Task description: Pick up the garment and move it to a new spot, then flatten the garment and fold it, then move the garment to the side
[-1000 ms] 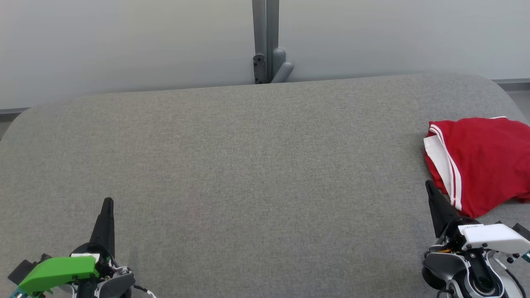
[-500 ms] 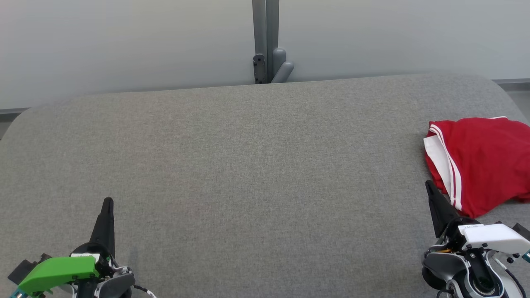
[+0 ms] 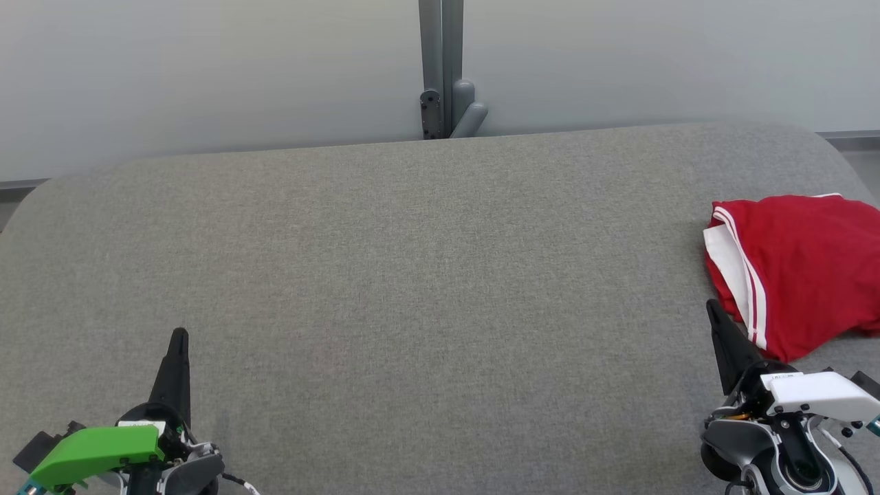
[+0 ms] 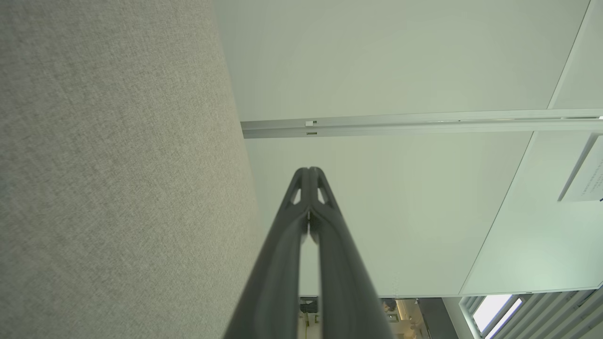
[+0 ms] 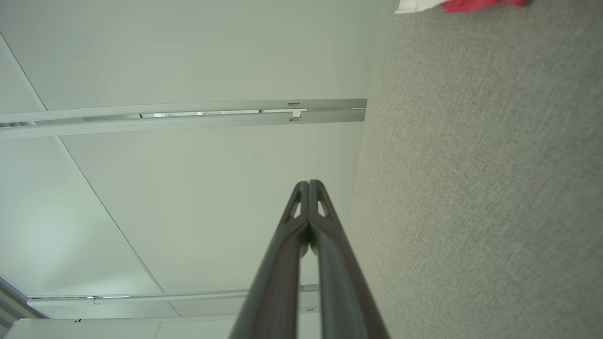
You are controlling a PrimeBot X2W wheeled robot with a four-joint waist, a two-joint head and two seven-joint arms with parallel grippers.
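A red garment (image 3: 804, 268) with white stripes and a white lining lies folded at the right edge of the grey table (image 3: 412, 275), partly cut off by the picture's edge. A sliver of it (image 5: 471, 4) shows at the top of the right wrist view. My right gripper (image 3: 713, 309) sits at the lower right, just in front of the garment's near corner, fingers pressed together (image 5: 309, 183) and empty. My left gripper (image 3: 180, 335) rests at the lower left over bare table, far from the garment, its fingers (image 4: 309, 172) also shut on nothing.
A pale wall panel runs behind the table, with a grey post and bracket (image 3: 443, 96) at the far edge's middle. The table's far corners are rounded.
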